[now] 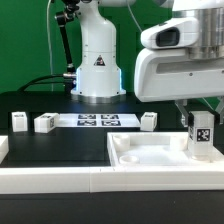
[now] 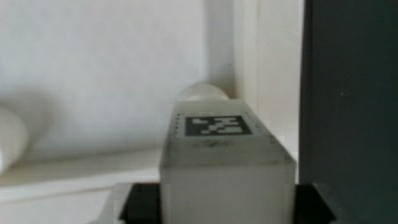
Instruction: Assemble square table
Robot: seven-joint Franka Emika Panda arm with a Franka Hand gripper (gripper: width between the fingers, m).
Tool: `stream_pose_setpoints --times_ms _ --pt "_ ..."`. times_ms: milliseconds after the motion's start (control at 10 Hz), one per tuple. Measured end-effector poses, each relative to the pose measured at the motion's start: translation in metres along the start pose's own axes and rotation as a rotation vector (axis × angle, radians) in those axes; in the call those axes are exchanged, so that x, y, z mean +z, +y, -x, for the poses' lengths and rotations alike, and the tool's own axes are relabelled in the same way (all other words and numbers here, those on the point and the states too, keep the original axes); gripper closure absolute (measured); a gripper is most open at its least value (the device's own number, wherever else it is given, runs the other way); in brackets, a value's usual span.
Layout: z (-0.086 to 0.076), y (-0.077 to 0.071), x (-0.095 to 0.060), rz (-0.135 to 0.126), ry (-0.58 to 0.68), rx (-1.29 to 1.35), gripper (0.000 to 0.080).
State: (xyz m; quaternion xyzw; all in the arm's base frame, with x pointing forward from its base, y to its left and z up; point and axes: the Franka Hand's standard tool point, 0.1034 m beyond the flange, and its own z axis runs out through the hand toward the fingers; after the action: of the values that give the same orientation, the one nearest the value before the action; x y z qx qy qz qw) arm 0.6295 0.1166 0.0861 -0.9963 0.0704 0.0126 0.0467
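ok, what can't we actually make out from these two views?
- Far end of the leg in the gripper: whether it touches the tabletop is unclear. In the wrist view we look down along the leg; in the exterior view the angle is too low.
- Tabletop: cut off by the exterior view's right edge.
- Fingers: wrist view, mostly cut off by the picture's edge.
- Tags on the three loose legs: exterior view, too small to read.

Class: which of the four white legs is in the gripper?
The leg at the exterior view's right, over the tabletop; the other three lie free.
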Motion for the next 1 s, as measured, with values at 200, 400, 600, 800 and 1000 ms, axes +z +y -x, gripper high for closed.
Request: stream_pose_setpoints --times_ms 200,400,600,800,1000 --pt "0.0000 0.0009 0.0004 -0.011 -0.004 0.222 0.0506" --pt "0.0000 0.0009 0.0006 -0.015 -0.007 0.434 0.0506" --pt "0.0001 0.0009 0.0008 -0.013 -0.008 0.600 0.0506" --pt "0.0001 0.0010 0.0010 -0.020 -0.015 0.793 0.0506" --pt "0.0001 0.0007 0.0014 -0.026 -0.020 0.944 0.0506"
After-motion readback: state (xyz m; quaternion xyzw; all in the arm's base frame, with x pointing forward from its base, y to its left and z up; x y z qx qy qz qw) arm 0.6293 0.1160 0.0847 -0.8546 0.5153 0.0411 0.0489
